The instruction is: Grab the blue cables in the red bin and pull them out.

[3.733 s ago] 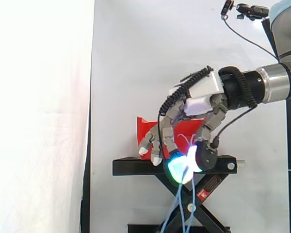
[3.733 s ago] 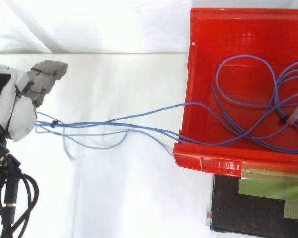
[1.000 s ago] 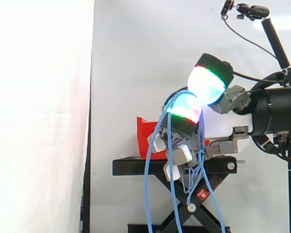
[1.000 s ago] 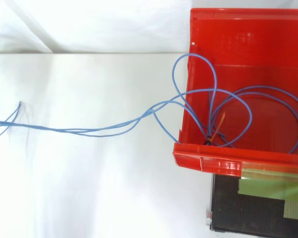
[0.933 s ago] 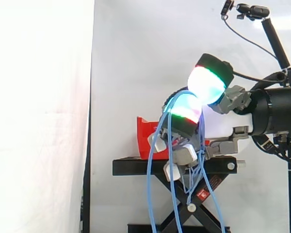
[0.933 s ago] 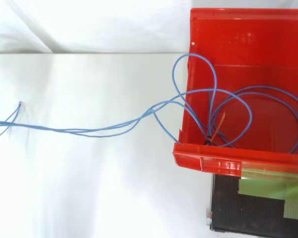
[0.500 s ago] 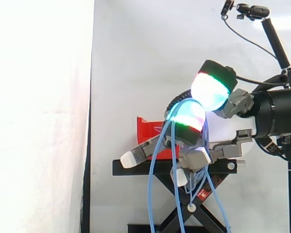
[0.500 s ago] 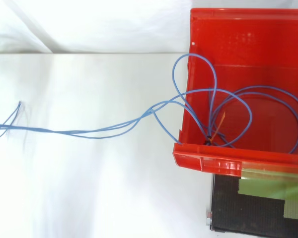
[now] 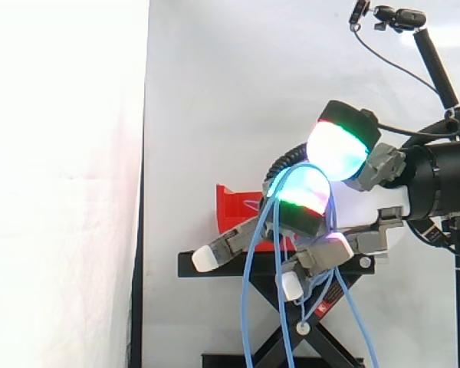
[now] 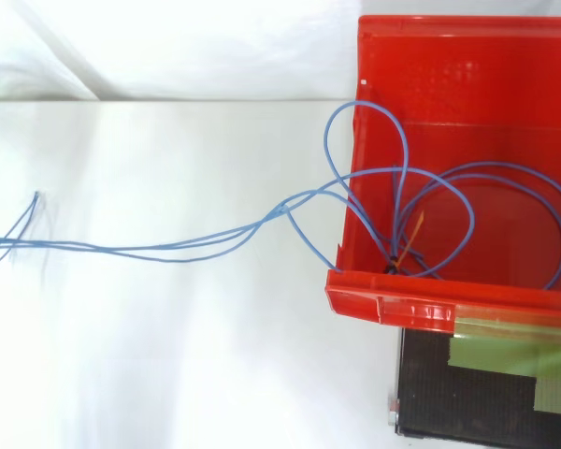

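Over bin rim (image 10: pixel 363 56): blue cables (image 10: pixel 285 208), seemingly slack.

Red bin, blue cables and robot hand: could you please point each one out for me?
red bin (image 10: pixel 430 303), top view, on its front rim.
blue cables (image 10: pixel 150 255), top view, on the strands left of the bin.
robot hand (image 9: pixel 234 244), side view, on its outstretched finger.
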`<state>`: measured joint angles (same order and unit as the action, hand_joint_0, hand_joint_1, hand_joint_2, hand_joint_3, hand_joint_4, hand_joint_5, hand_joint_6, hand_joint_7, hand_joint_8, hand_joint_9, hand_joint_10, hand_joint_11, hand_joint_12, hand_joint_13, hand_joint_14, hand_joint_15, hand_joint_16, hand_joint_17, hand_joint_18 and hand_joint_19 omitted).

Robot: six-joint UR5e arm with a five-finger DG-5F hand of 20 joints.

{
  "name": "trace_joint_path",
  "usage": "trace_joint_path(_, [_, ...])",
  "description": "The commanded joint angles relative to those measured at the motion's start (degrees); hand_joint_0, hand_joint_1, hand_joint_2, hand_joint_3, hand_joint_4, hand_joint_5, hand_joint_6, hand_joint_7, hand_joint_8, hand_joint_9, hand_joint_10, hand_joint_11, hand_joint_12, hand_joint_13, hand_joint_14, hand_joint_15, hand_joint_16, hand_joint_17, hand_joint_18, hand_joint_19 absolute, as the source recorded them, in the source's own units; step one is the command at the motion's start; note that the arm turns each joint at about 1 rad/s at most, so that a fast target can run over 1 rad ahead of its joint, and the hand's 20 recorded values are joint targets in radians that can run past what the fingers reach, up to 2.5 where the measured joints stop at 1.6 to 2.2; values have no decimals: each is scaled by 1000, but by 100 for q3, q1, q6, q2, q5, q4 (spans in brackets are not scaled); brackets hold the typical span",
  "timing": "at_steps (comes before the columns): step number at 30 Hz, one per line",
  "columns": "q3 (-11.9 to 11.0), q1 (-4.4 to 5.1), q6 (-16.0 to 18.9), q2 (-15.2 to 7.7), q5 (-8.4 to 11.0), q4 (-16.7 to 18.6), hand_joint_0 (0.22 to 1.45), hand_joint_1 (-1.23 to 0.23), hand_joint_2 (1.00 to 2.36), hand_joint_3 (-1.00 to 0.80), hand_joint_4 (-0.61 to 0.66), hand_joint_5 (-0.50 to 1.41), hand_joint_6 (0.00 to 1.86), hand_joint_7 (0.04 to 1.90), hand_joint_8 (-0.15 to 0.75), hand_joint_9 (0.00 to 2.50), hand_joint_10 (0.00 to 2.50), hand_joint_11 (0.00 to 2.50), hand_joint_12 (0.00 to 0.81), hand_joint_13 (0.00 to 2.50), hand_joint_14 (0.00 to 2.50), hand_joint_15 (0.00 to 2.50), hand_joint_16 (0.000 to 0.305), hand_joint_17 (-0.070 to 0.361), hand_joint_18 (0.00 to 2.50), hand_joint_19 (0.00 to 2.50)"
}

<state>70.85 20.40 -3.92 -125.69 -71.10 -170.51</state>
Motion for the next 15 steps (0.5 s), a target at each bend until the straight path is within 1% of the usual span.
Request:
trace_joint_path(1, [-1,17,-8,1,0,0,965,-884,1000,-1000,196,886,520,547,286,401,16,508,413,1294,32,959,46,103,649,693])
trace_joint_path(3, [-1,25,-8,1,0,0,966,-878,1000,-1000,186,883,527,541,305,468,23,740,410,1304,29,1014,46,103,631,707])
trace_joint_path(5, [-1,34,-8,1,8,0,965,-876,1000,-1000,189,873,557,527,314,489,24,866,412,1307,27,1041,46,102,615,721])
trace_joint_path(8, [-1,43,-16,1,8,0,965,-875,1000,-1000,186,848,605,500,311,378,20,815,409,1295,23,1061,46,103,616,740])
trace_joint_path(12, [-1,60,-16,1,0,0,963,-875,1000,-1000,171,842,608,486,312,337,22,803,396,1298,22,1068,46,103,616,758])
trace_joint_path(15, [-1,78,-8,1,0,0,962,-875,1000,-1000,148,837,615,486,313,299,23,818,393,1311,17,1125,46,103,626,785])
